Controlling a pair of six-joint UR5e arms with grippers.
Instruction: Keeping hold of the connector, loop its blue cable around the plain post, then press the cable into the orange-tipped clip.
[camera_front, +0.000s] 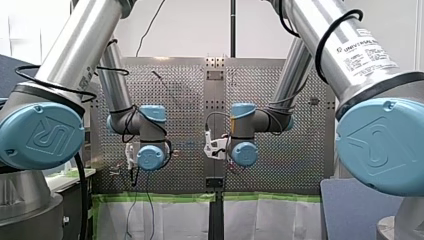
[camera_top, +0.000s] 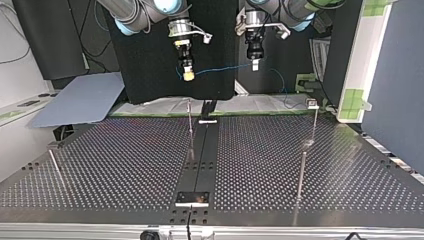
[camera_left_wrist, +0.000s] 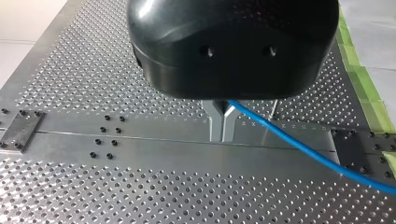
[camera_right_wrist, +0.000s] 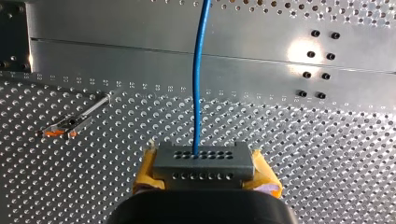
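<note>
Nearest, right wrist view: one grey connector (camera_right_wrist: 203, 161), a flat block with two rows of small holes, clamped by my right gripper (camera_right_wrist: 204, 169) between two yellow-padded fingers (camera_right_wrist: 145, 173). One blue cable (camera_right_wrist: 200, 79), thin, plugged into the upper hole row, leading straight ahead over the perforated surface (camera_right_wrist: 303, 154). One orange-tipped clip (camera_right_wrist: 70, 125) ahead of the fingers and off to one side, well apart from the cable.

Left wrist view: my left gripper (camera_left_wrist: 222, 137), black housing, two metal fingers (camera_left_wrist: 215, 121) pressed together and pinching the cable. Cable trailing off sideways from there, above the surface's plain centre strip (camera_left_wrist: 140, 144).

Top view: two grippers held high over the surface's far edge, well apart. Cable slung between them in a shallow sag, then dropping toward the far edge beyond my left one.

Counting four thin upright rods (camera_top: 190, 122) there: one near the left edge, one beside the centre strip toward the far edge, one near the far right corner, one in the right half nearer the near edge. Cannot tell plain from clip-tipped at that range.
</note>
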